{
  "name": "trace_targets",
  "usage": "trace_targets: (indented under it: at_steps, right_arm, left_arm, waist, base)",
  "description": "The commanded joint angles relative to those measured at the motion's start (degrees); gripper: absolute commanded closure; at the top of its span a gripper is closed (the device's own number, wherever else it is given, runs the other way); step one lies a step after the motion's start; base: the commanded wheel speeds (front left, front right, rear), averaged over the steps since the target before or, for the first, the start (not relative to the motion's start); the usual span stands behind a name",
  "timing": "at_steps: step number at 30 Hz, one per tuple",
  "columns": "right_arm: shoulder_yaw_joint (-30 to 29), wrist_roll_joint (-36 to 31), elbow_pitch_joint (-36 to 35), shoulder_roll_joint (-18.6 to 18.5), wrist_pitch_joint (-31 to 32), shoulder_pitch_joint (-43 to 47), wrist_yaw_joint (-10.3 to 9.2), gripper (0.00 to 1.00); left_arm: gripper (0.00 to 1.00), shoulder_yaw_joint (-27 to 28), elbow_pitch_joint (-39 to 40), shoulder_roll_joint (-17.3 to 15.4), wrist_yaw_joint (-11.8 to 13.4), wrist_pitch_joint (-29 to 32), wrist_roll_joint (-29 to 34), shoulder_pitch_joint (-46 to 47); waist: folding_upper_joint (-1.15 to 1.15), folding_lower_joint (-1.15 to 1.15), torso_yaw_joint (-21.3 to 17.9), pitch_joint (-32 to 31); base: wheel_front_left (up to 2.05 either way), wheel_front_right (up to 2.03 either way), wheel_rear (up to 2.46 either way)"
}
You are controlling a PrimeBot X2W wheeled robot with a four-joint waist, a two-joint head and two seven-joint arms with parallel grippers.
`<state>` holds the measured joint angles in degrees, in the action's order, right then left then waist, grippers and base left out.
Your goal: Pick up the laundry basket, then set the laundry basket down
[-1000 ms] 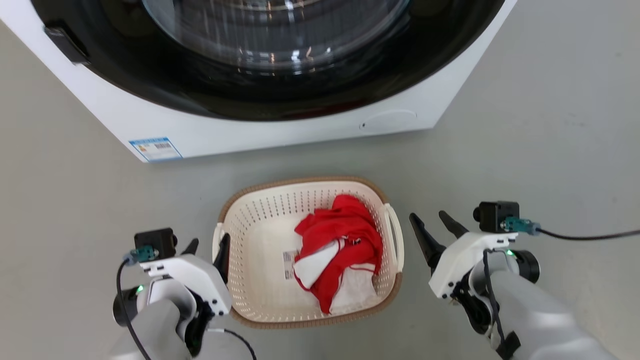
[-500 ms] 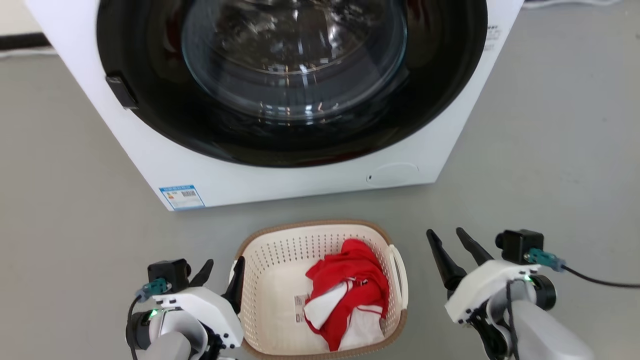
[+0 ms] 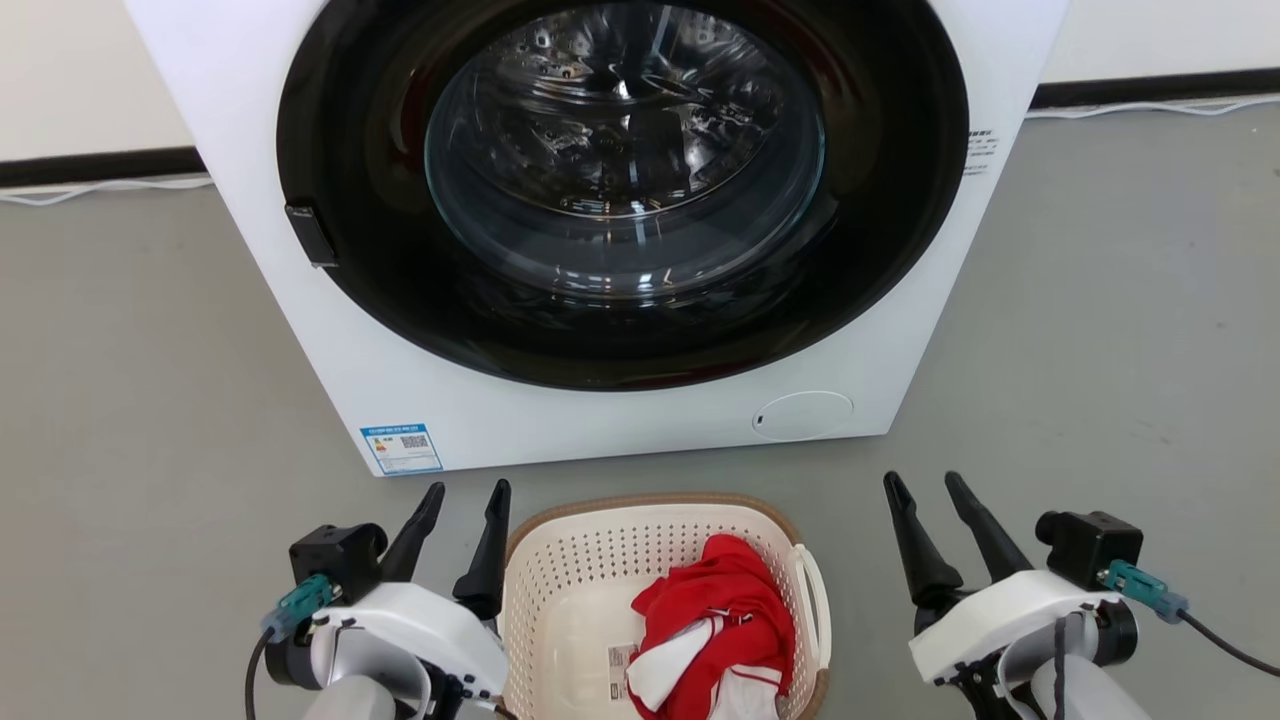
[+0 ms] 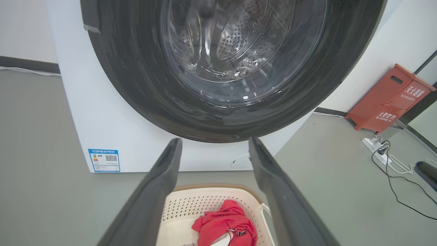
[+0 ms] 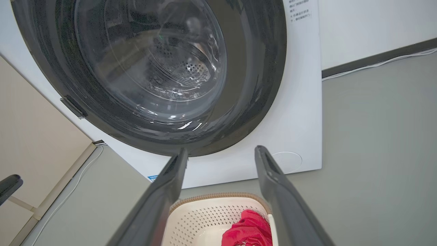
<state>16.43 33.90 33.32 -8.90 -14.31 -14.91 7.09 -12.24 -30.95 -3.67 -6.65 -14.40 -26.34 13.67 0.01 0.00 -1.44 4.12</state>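
Note:
The laundry basket (image 3: 570, 570) stands on the grey floor at the bottom middle of the head view, cream and perforated with a tan rim. Red and white clothes (image 3: 715, 620) lie inside it. My left gripper (image 3: 465, 490) is open just left of the basket, its fingers apart from the rim and holding nothing. My right gripper (image 3: 925, 482) is open well to the right of the basket's white handle (image 3: 812, 590). In the wrist views the basket (image 4: 211, 201) (image 5: 211, 208) shows low between each gripper's (image 4: 215, 141) (image 5: 221, 150) spread fingers.
A white washing machine (image 3: 420, 380) with a round dark glass door (image 3: 620, 180) stands right behind the basket. In the left wrist view a red box (image 4: 389, 99) and a power strip with cables (image 4: 375, 147) sit at the right by the wall. Grey floor extends either side.
The head camera has tilted up, so the basket sits lower in the picture and more of the washer shows. Both grippers have risen and stay open, the left one off the basket's handle.

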Motion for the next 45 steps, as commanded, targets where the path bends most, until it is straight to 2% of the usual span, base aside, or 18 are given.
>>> trace_targets:
  at_steps: [1, 13, 22, 29, 45]
  right_arm:
    - [0.14, -1.11, -2.68, 0.08, -0.69, 0.15, 0.4, 0.0]
    - [-10.35, -11.35, -15.17, 1.62, -0.69, 5.53, 0.4, 0.0]
    - [-15.27, -17.31, -22.1, 3.2, -0.69, 8.81, 0.4, 0.0]
    - [-16.88, -18.65, -22.72, 3.92, -0.69, 9.43, 0.4, 0.0]
    - [-15.91, -18.88, -21.88, 3.52, -0.69, 9.11, 0.4, 0.0]
  left_arm:
    - [0.0, 2.31, 2.62, -0.49, -0.38, -0.6, 1.06, -0.13]
    - [0.0, 7.6, 15.65, 0.36, 0.83, -0.6, 5.82, -6.29]
    - [0.0, 10.92, 21.73, 0.64, 1.37, -0.6, 8.25, -9.54]
    - [0.0, 11.66, 22.46, 0.75, 0.83, -0.6, 7.95, -10.78]
    - [0.0, 11.41, 22.01, 0.79, 0.71, -0.6, 7.16, -10.57]
  waist:
    - [-0.01, 0.0, -0.16, -0.46]
    - [-0.01, 0.0, -0.52, -2.96]
    - [-0.01, 0.0, -0.1, -3.14]
    - [-0.01, 0.0, 0.17, -2.91]
    - [-0.01, 0.0, 0.24, -2.42]
  base:
    - [0.0, 0.0, 0.0]
    - [0.0, 0.0, 0.0]
    - [0.0, 0.0, 0.0]
    - [0.0, 0.0, 0.0]
    - [0.0, 0.0, 0.0]
